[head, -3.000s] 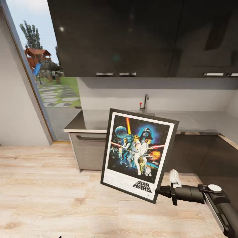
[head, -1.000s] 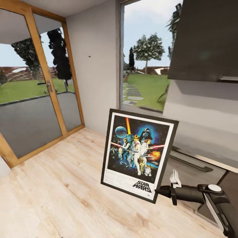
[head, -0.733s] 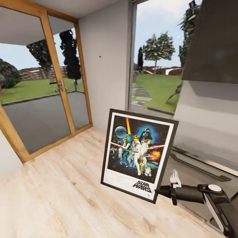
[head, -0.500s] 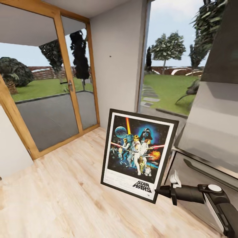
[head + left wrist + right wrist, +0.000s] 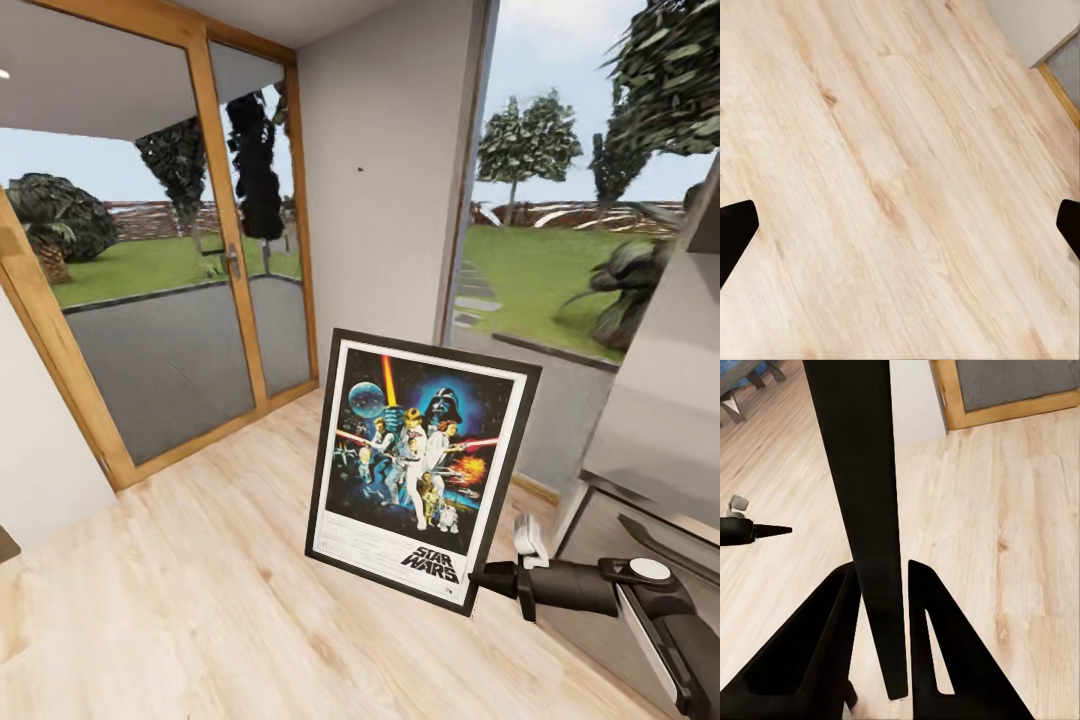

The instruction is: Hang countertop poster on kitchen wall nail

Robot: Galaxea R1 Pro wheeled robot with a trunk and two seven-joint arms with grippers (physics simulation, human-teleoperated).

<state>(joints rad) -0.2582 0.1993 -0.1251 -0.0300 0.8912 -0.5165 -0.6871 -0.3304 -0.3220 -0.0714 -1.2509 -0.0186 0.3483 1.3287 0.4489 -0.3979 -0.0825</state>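
Illumination bright and even; daylight enters through the glass door (image 5: 170, 300) and the window (image 5: 560, 260), no glare on the wood floor (image 5: 200, 600). Shadows soft and faint; the pale grey wall (image 5: 385, 180) reads flat. Render slightly soft, fine print on the poster (image 5: 420, 465) blurred; verticals lean outward toward the head view's edges.

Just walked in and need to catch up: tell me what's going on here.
The robot's right gripper is shut on the framed Star Wars poster, holding it by its edge, upright and slightly tilted above the wooden floor. A wall nail shows as a small dark dot on the pale wall ahead, beside the glass door. The poster is not yet hung.
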